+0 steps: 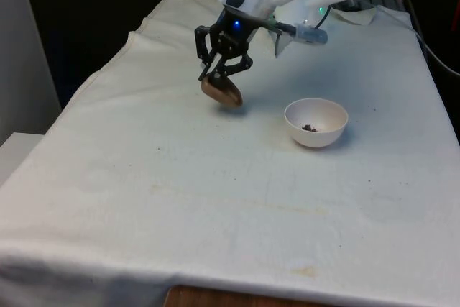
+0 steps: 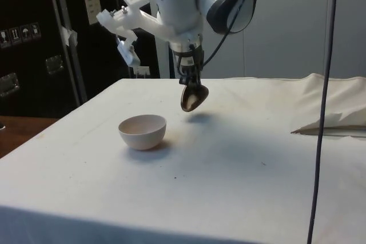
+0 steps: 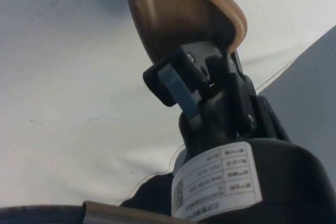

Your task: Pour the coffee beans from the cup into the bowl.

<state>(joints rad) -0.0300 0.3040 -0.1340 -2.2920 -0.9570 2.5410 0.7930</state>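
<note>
Front view: my black two-finger gripper (image 1: 222,71) clamps the tilted brown wooden cup (image 1: 221,90) above the white-clothed table (image 1: 215,206); the small white bowl (image 1: 316,123), holding beans, sits nearby toward the table's front-view-right edge.

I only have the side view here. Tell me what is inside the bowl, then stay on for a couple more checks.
Observer: The front view shows a few dark coffee beans at the bottom of the white bowl.
Operator: Report the cup's inside.
Observer: In the wrist view the wooden cup is tilted with its mouth towards the camera, and no beans show in the part I can see.
Operator: Give me the grip.
Observer: In the wrist view the gripper pinches the cup's rim, one finger inside and one outside.
</note>
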